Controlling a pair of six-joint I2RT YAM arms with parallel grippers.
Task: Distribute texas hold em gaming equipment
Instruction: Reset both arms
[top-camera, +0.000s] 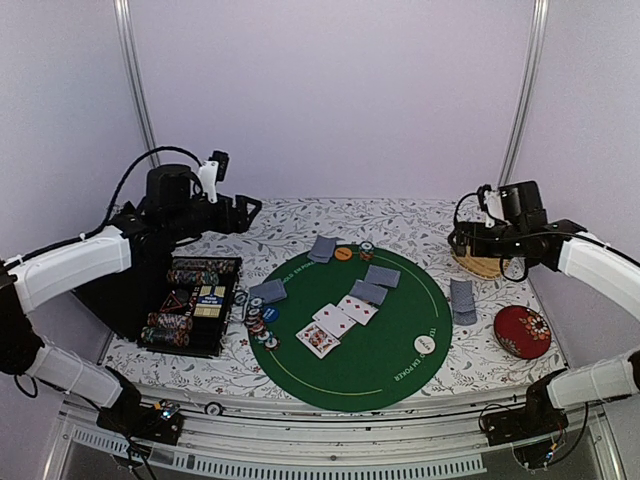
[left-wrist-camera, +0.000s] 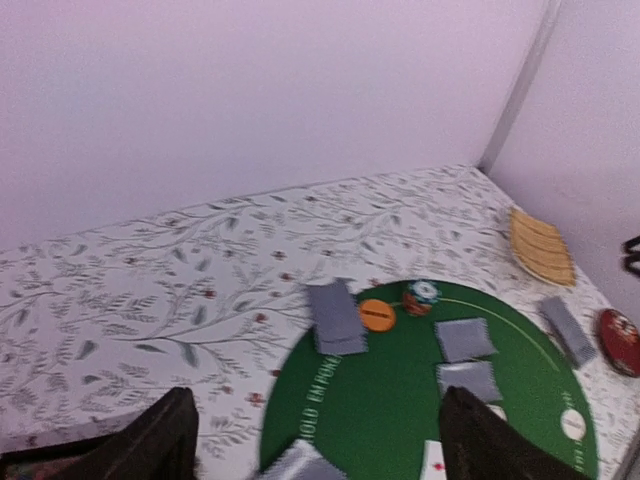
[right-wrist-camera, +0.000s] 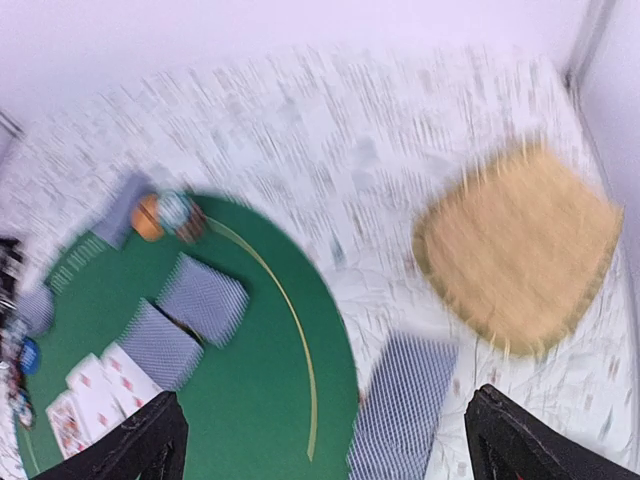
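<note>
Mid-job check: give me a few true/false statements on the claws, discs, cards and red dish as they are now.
1. The left claw and right claw are both open and empty. True.
2. The red dish sits on the mat. False: it lies on the cloth beside the mat.
3. The orange disc lies near the mat's far edge. True.
4. The mat's middle cards lie face down. False: face up.

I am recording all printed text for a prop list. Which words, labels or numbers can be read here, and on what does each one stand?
"OLD EM PO", cut off at both ends, on the green mat rim, left wrist view.
Text on the yellow label in the black case: too small.
Marks on the white disc, blue disc, orange disc: too small.
Values on the face-up cards: too small.
</note>
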